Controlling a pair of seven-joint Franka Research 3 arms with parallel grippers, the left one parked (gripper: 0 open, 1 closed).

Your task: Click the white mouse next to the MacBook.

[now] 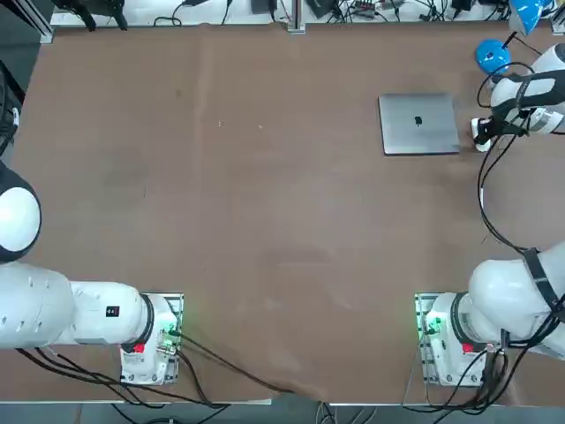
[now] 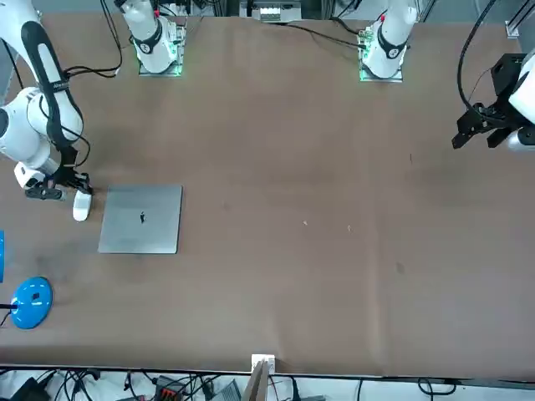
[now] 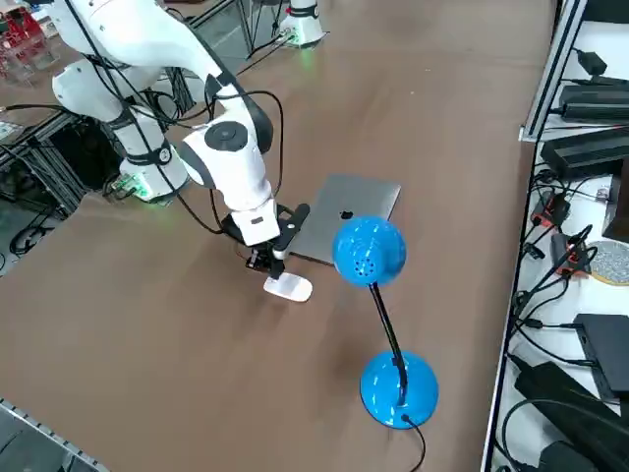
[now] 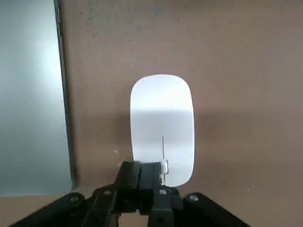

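Brown matting covers the whole table (image 1: 247, 203), with cables and gear strewn along its far edge. From overhead, the MacBook (image 1: 418, 124) lies closed and flat in the far right part of the table, logo up. Just to its right the right gripper (image 1: 481, 134) hangs at the end of the white arm, and a sliver of the white mouse (image 1: 482, 141) shows beneath it. A blue lamp (image 1: 492, 55) stands farther away, near the far right corner.

Facing the robot from across the table, the laptop (image 2: 140, 218) sits at the picture's left with the mouse (image 2: 81, 205) just beside it, a narrow strip of table between them. The gripper (image 2: 76, 187) points down at the end of the mouse nearest the robot's base. The lamp's round base (image 2: 31, 302) rests well apart from both, closer to this camera.

Seen from the raised right side, the gripper (image 3: 270, 264) stands right at one end of the mouse (image 3: 288, 287), with the laptop (image 3: 346, 218) behind it and the lamp (image 3: 370, 252) rising in front.

At the wrist, the fingers are pressed together (image 4: 150, 171) with no gap, their tips over the end of the mouse (image 4: 162, 120) where a thin seam runs; contact cannot be made out for certain. The laptop's edge (image 4: 33, 104) lies parallel beside the mouse.
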